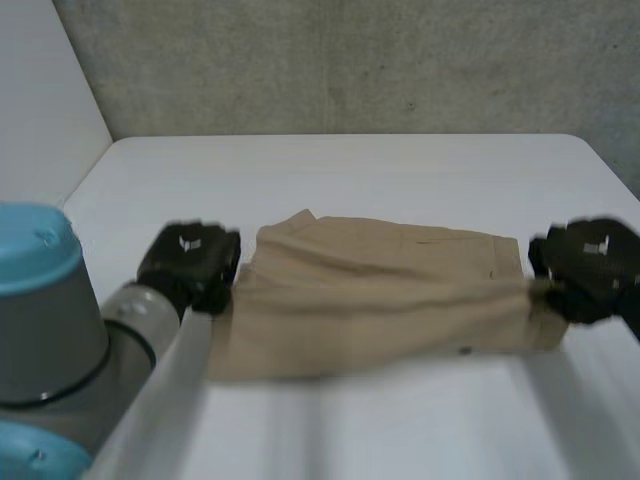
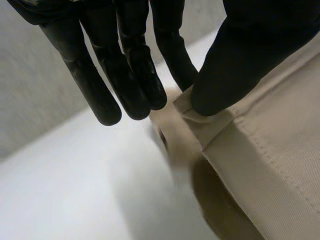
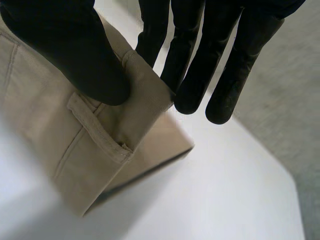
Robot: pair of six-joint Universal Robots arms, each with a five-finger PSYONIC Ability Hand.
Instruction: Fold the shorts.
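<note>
Tan shorts (image 1: 380,300) lie across the middle of the white table (image 1: 350,170), with a taut ridge of cloth running from hand to hand. My left hand (image 1: 190,262) is at the shorts' left end. In its wrist view the thumb (image 2: 235,65) presses on the hem edge of the shorts (image 2: 270,150) and pinches it against the straight fingers (image 2: 135,85). My right hand (image 1: 590,265) is at the right end. There its thumb (image 3: 75,55) pinches the waistband of the shorts (image 3: 100,140) near a belt loop against the fingers (image 3: 190,65).
Bare white table runs behind the shorts up to a grey wall (image 1: 350,60). My left arm's grey and light-blue joints (image 1: 40,320) fill the near left corner. The table's right edge lies just beyond my right hand.
</note>
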